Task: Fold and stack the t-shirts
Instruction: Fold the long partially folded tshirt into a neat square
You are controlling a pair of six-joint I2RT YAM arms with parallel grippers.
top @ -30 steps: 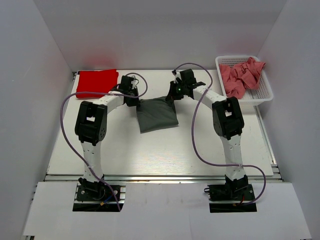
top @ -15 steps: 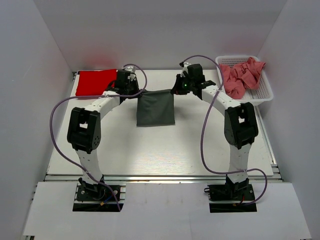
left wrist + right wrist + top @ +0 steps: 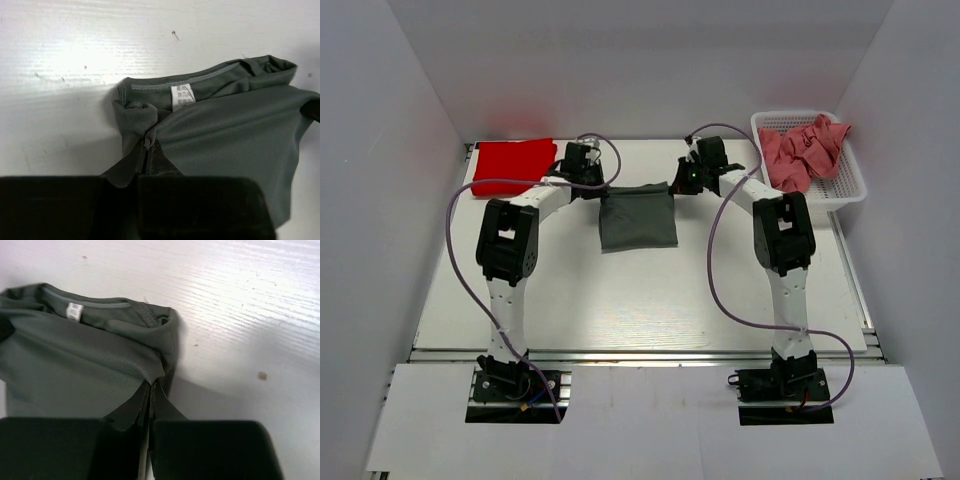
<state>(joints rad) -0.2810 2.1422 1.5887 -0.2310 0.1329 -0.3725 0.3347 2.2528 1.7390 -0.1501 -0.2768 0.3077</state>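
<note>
The white table (image 3: 640,290) took most of the top view, w/ white walls around it. The white mesh basket (image 3: 851,186) stood at the far right corner of the table. The pink t-shirts (image 3: 802,148) lay in it as one crumpled heap, and part of the heap reached over the far right rim.

The dark grey t-shirt (image 3: 638,218) lay approx. in the middle of the far half of the table, between the two arms. It was folded to a roughly square shape. Its far edge ran from one gripper to the other. The red t-shirt (image 3: 512,166) lay folded flat at the far left corner, apart from the grey one.

The left gripper (image 3: 601,188) was at the far left corner of the dark grey t-shirt. In the left wrist view its fingers were pressed together w/ a bunch of grey fabric pinched between them, so it was grasping the shirt. The right gripper (image 3: 673,187) was at the far right corner, and the right wrist view showed the same: fingers clenched on a fold of the grey fabric.

Inside the collar a small white label (image 3: 182,95) was visible. Its text was too small to read. A tiny brown speck (image 3: 262,375) sat on the table to the right of the shirt.
</note>
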